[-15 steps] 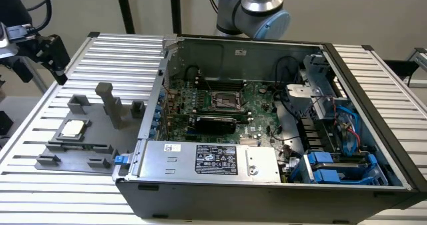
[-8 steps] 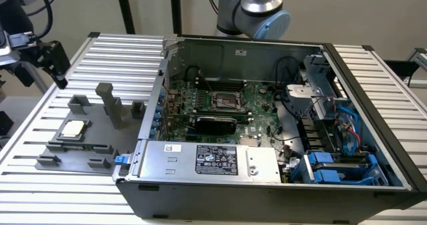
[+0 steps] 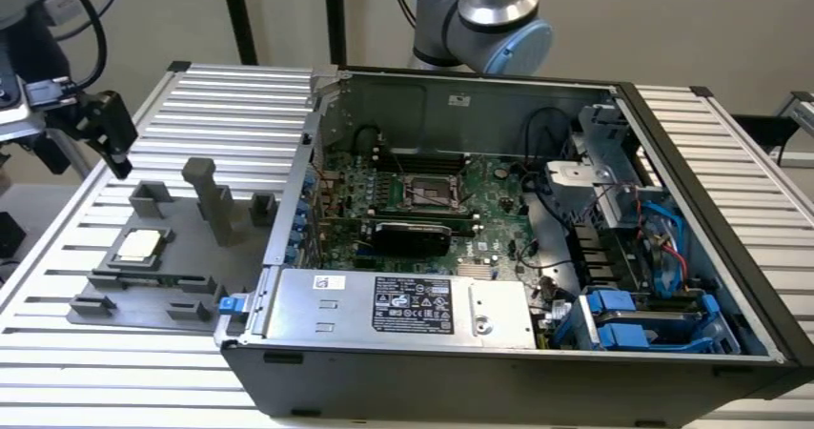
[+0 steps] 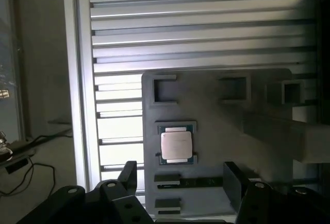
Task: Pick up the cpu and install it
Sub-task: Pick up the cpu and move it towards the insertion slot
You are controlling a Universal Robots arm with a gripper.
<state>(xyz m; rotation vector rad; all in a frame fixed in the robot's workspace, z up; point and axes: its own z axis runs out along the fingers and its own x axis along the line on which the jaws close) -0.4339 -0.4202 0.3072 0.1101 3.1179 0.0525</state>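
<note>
Arm poised over its quarry: the gripper (image 4: 180,176) hangs empty, fingers spread wide, above the cpu (image 4: 176,145), which lies flat in its nest on the grey fixture plate (image 4: 258,146) beside the open computer case (image 3: 509,257). An off-centre descent risks jamming a finger against the nest's rim or tipping the chip.

Soft, even indoor light fills the exterior view; the ribbed silver aluminium table top (image 3: 191,95) shines in pale stripes with thin dark lines between the slats. The inside of the open dark grey computer case (image 3: 509,372) is dimmer, with the green motherboard (image 3: 420,200) in shade, while the silver metal power supply cover (image 3: 509,305) returns a flat sheen. The wrist view is much darker: the flat grey plastic fixture plate (image 4: 216,146) lies in gloom, the slats beyond glare near-white, the small square silver-topped cpu (image 4: 176,145) gleams faintly, and the black gripper (image 4: 179,172) is a near silhouette
</note>
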